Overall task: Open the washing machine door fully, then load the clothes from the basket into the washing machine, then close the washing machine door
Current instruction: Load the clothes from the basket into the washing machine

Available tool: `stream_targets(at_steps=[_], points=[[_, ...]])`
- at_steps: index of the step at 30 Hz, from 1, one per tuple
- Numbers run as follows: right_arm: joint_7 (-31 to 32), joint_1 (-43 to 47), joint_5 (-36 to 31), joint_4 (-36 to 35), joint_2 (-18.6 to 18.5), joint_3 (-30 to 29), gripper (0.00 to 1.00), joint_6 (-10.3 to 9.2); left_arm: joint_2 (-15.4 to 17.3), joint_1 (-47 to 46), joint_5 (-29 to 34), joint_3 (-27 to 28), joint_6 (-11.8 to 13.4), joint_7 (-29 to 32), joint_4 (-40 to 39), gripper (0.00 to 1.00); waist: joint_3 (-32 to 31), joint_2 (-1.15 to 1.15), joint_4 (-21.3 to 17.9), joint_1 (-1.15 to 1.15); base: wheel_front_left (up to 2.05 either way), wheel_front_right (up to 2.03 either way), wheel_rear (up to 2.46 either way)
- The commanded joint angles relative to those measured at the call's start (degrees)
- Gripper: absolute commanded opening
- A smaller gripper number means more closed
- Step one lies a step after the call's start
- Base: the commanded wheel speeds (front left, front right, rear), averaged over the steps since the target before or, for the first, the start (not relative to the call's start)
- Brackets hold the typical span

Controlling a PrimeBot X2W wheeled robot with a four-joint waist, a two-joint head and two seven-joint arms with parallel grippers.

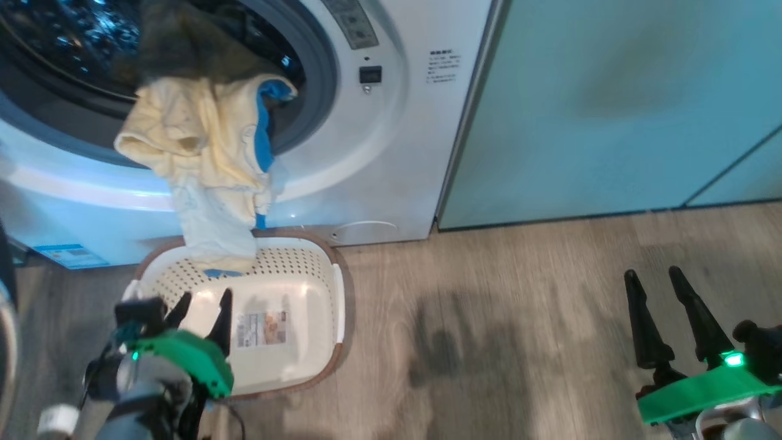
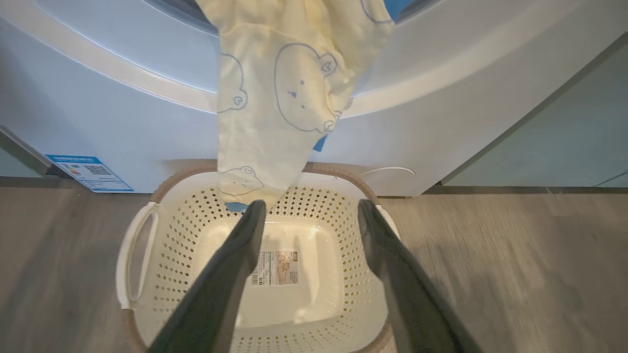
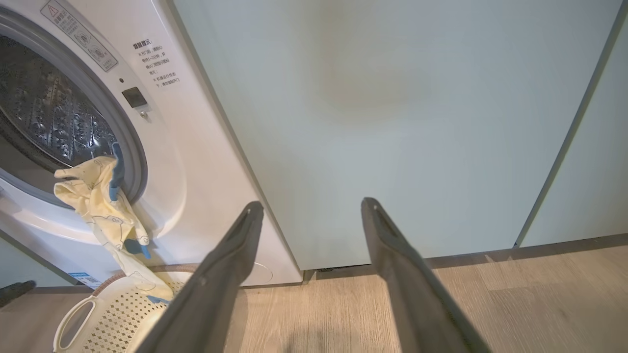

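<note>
The washing machine [image 1: 379,153] stands with its grey-rimmed opening uncovered and the steel drum [image 3: 49,117] showing; the door is mostly out of view. The pale yellow bear-print clothes [image 1: 201,146] hang over the opening's lower lip, with the low end trailing into the basket [image 1: 339,305]. The basket sits on the floor against the machine's front, its base bare except for a label. My left gripper [image 1: 205,298] is open over the basket's near side, its fingers empty and short of the hanging clothes [image 2: 274,98]. My right gripper [image 1: 652,273] is open and empty over the floor, far to the right.
Pale teal cabinet panels [image 1: 611,104] stand right of the machine. Wood-look floor [image 1: 519,336] spreads between the basket and my right gripper. A blue label sticker [image 2: 91,172] sits low on the machine's front. A dark curved shape [image 1: 3,263] shows at the left border.
</note>
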Motion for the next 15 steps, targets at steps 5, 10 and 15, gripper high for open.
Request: stream_targets(at_steps=[5, 10, 15], points=[[-0.4, -2.9, 0.5, -1.9, -0.4, 1.6, 1.0, 0.01, 2.5, -8.9, -1.5, 0.0, 0.0, 0.4, 5.9, 1.0, 3.7, 0.0, -2.4, -0.01, 0.0, 0.0, 0.0], [-0.4, -4.5, 0.7, -2.1, -0.2, 1.9, 1.0, 0.01, 3.4, -15.9, -2.6, -0.4, 0.0, 0.9, 11.8, 1.0, 7.1, 0.0, -3.7, -0.01, 0.0, 0.0, 0.0], [-0.4, -6.3, 1.0, -2.2, 0.0, 2.2, 1.0, 0.01, 4.2, -22.7, -3.6, -2.1, 0.0, 3.2, 16.7, 1.0, 11.2, 0.0, -4.5, -0.01, 0.0, 0.0, 0.0]])
